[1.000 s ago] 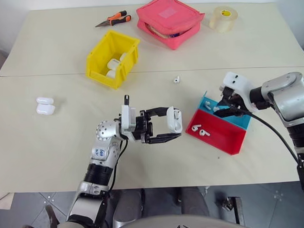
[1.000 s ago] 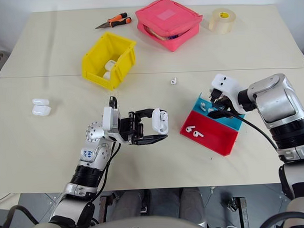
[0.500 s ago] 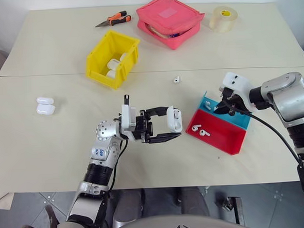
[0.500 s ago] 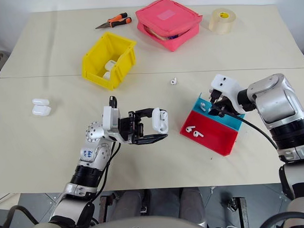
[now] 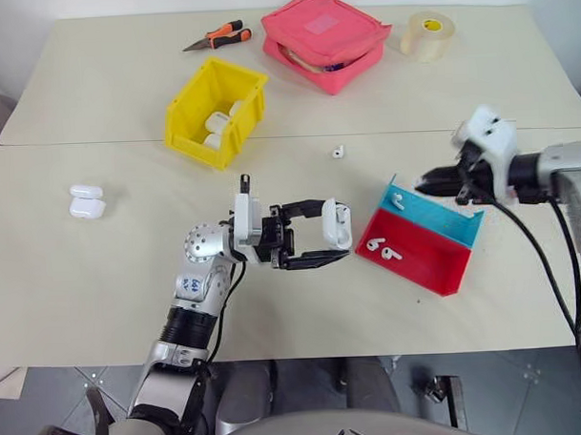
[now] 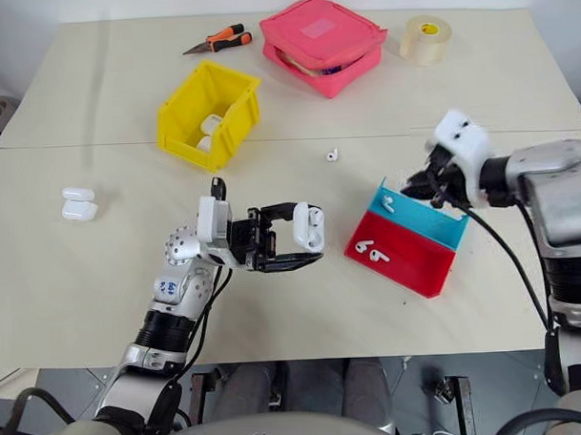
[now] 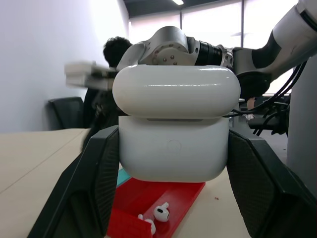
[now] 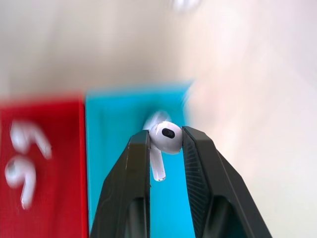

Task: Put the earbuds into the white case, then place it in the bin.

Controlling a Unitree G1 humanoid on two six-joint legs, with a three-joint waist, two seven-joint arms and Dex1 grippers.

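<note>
I'm looking down on a pale cream tabletop [image 5: 102,281], with orange-handled pliers [image 5: 217,35], a pink zip pouch [image 5: 325,37] and a roll of clear tape [image 5: 425,34] lying along the far edge. My left gripper [image 5: 337,237] is still hanging above the middle of the table, its jaws clamped on the small glossy white earbud case [image 5: 335,225], lid open, exactly where it was a second ago. The change is on the right: my right gripper [image 5: 425,185], which was down in the blue tray [image 5: 434,217] a moment ago, is now lifting clear with its fingers pinched on one tiny white earbud [image 8: 165,137], stem hanging down, and another earbud is staying behind in that tray. Two more are lying in the red tray [image 5: 421,261] just beside it, and a stray one [image 5: 338,152] is sitting alone on the table farther back. The bright yellow plastic bin [image 5: 215,110] is waiting well apart at the back left, already holding a few white cases, and one spare case is resting at the far left. So the pick looks good, I'd say; next I'm carrying the bud across to the open case.
</note>
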